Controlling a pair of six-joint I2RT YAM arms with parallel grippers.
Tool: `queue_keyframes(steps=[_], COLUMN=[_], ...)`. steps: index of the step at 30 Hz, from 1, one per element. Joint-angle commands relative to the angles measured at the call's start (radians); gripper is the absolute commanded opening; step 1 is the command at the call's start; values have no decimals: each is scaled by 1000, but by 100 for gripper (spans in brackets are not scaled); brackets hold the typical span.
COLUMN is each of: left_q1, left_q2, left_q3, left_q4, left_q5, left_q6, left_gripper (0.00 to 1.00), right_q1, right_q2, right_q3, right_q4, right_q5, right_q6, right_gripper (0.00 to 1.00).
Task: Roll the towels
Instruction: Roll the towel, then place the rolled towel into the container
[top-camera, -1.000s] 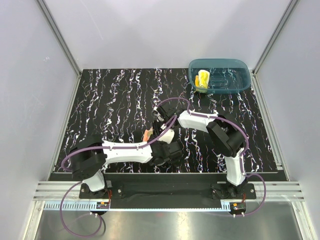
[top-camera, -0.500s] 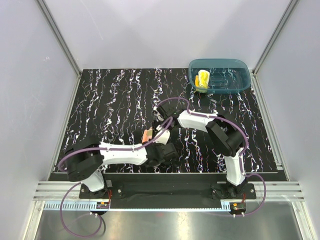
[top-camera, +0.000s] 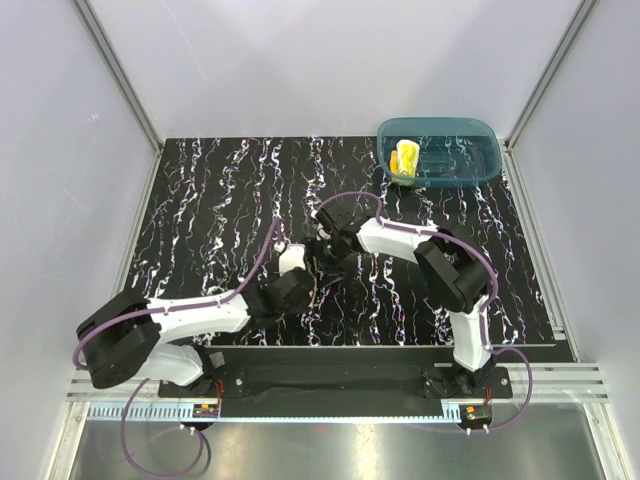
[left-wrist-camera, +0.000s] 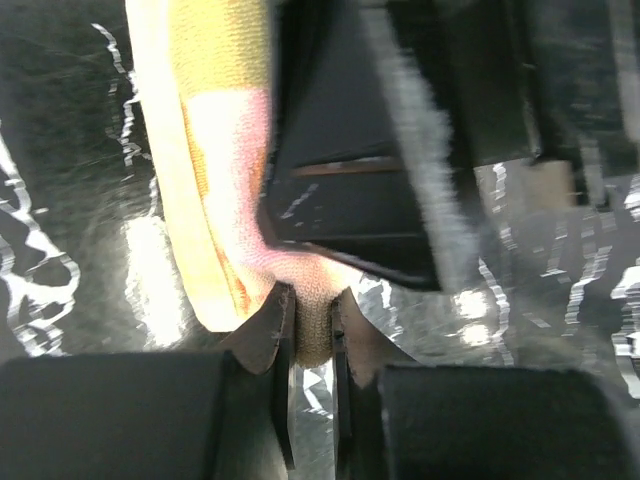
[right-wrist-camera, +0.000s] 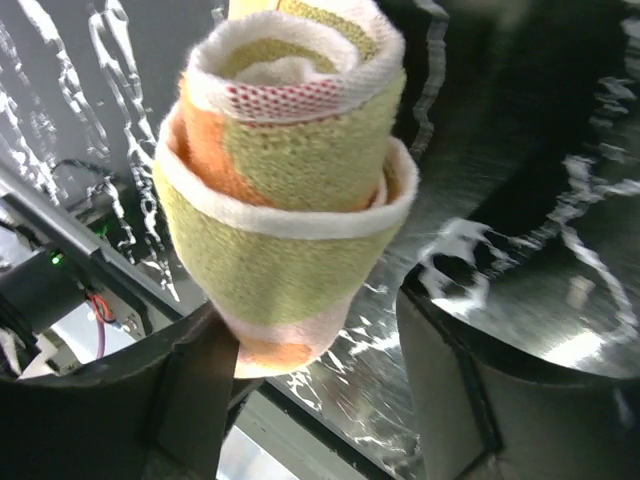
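My left arm (top-camera: 205, 315) reaches from the near left corner of the bench (top-camera: 210, 190) toward its middle. My left jaws are nearly closed and pinch a fold of the patterned towel (left-wrist-camera: 215, 150) between their tips. From the pinch the cloth runs up and away as a yellow and pinkish-orange band, blurred in the left wrist view. From above, both of my wrists meet near mid-bench and cover the towel there.

My right arm (top-camera: 400, 240) comes in from the right to the same spot. Its wrist camera sees the towel end-on as a roll: yellow-green with orange patches, white at the edges, the layers spiralling inward. The roll leans on one finger (right-wrist-camera: 190, 390). The other finger (right-wrist-camera: 450, 380) stands apart from it, with bench showing between. So my right jaws are wide and not clamped on the roll.

At the far right corner sits the teal tub (top-camera: 487, 150), with the yellow towel (top-camera: 405, 158) lying in its left end.
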Motion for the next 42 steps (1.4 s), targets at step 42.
queue_keyframes(steps=[42], left_q1=[321], left_q2=[8], left_q3=[-286], left_q4=[351], left_q5=[573], left_q6=[-132], left_gripper=[0], right_q1=[-18], right_q2=[-153], right_q3=[-406], right_q4=[590], right_q5=[102], right_q6=[278], right_gripper=[64])
